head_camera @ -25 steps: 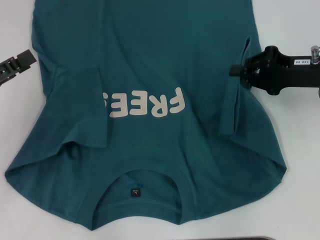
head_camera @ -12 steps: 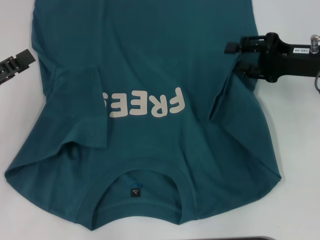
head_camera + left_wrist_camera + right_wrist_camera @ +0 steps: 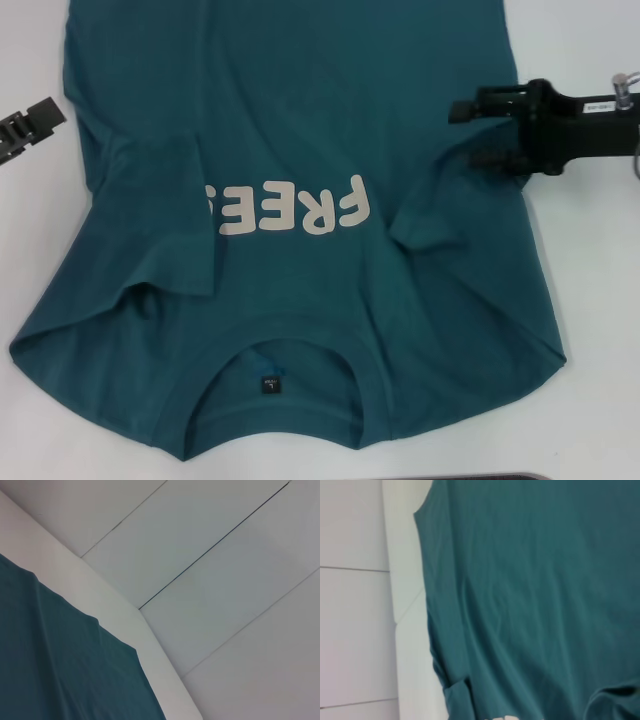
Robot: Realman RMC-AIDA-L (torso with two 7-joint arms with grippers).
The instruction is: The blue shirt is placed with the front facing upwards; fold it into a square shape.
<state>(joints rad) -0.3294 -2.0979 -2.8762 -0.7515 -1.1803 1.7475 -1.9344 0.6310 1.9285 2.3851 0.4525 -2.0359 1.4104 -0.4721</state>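
Observation:
The blue shirt (image 3: 300,120) lies face up on the white table (image 3: 590,360), its collar (image 3: 270,350) and dark neck label (image 3: 268,384) nearest me. The cream lettering (image 3: 290,208) is partly covered by the left sleeve (image 3: 165,215), which is folded inward. The right sleeve (image 3: 425,215) is bunched inward beside the lettering. My right gripper (image 3: 468,132) hovers over the shirt's right edge, jaws spread, with the cloth rising toward its lower finger (image 3: 490,158). My left gripper (image 3: 30,118) is off the shirt at the left edge. The shirt also shows in the left wrist view (image 3: 50,665) and the right wrist view (image 3: 530,590).
The rounded table edge (image 3: 100,595) shows in the left wrist view, with pale panelled floor (image 3: 225,580) beyond it. A dark object (image 3: 500,476) peeks in at the bottom edge of the head view.
My right gripper has carried the right sleeve's edge inward, its jaws have spread, and the sleeve has slumped into a bunch. My left gripper has drifted slightly left.

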